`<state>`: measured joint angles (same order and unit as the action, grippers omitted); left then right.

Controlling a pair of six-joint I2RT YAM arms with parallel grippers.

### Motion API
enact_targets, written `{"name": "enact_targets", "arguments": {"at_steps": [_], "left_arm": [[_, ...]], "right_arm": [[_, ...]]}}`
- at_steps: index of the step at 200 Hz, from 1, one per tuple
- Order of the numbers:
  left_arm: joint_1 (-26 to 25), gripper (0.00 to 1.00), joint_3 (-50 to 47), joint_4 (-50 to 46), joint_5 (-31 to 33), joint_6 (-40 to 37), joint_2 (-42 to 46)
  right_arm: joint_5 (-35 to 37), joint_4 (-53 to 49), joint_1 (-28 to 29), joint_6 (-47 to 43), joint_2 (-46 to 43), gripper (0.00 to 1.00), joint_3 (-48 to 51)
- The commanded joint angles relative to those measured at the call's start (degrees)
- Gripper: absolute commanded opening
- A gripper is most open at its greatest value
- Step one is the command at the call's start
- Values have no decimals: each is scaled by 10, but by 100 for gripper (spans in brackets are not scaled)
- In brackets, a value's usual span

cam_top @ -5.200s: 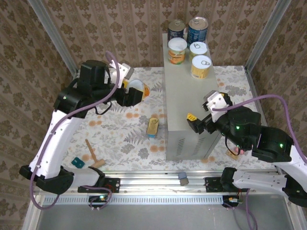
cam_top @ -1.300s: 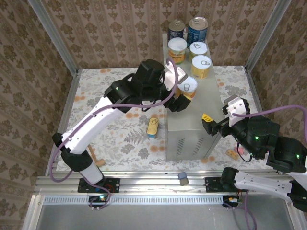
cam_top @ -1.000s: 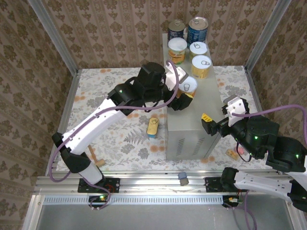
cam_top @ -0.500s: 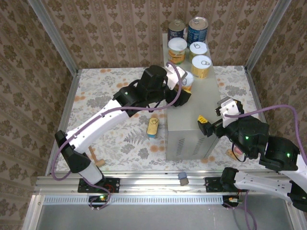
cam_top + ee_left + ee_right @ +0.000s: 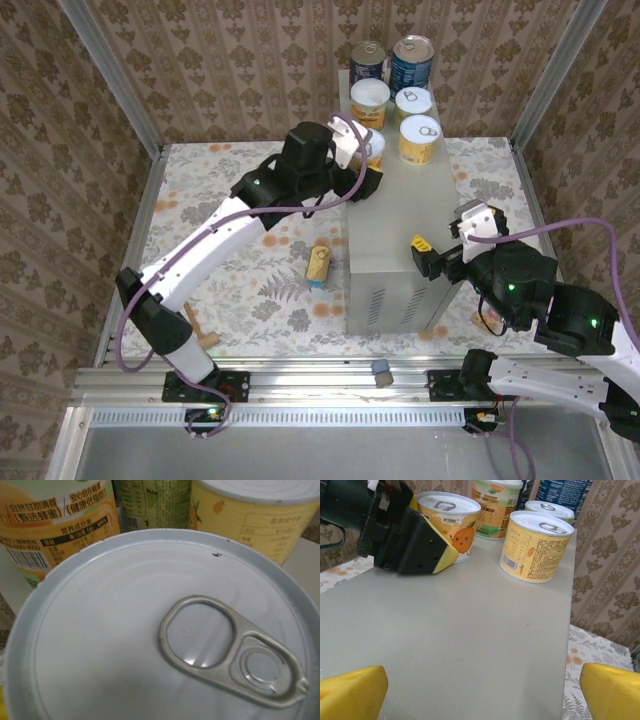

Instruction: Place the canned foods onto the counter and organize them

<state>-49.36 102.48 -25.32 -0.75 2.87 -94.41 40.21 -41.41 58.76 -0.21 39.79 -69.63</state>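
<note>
Right wrist cam: my left claw (image 5: 365, 165) sits round the orange can (image 5: 451, 510), upright on the counter (image 5: 470, 605), pull-tab lid up. Clamped or loose? Can't tell. And my right claw (image 5: 482, 692) is wide open.

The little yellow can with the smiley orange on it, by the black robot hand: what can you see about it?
This short yellow can is a metal cylinder with a pale flat lid and a silver pull-tab ring. Its label shows a cartoon orange. It stands upright on the grey metal counter top, apart from another yellow can. The left gripper's black, yellow-padded finger sits right beside it; whether they touch is unclear.
</note>
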Motion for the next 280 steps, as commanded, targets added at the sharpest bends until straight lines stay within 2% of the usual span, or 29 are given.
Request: {"name": "enact_targets", "arguments": {"at_steps": [1, 81, 109, 133, 159, 215, 249, 280], "left_arm": [[9, 80, 23, 0, -25, -14, -29], [22, 80, 66, -14, -37, -9, -74], [21, 85, 69, -16, -46, -8, -70], [21, 92, 62, -17, -57, -8, -56], [22, 95, 47, -24, -65, -10, -28], [25, 99, -29, -34, -31, -8, 47], [42, 99, -76, -28, -26, 2, 76], [52, 95, -85, -19, -34, 8, 77]], "right_arm": [[23, 25, -3, -2, -2, 100, 6], [29, 20, -6, -2, -13, 100, 13], [29, 20, -7, -2, -15, 100, 15], [22, 16, -8, -1, -10, 100, 8], [14, 14, -8, 1, -9, 100, 3], [9, 18, -8, 0, -4, 100, 1], [8, 22, -7, -2, -4, 100, 2], [7, 25, -8, -2, -2, 100, 4]]}}
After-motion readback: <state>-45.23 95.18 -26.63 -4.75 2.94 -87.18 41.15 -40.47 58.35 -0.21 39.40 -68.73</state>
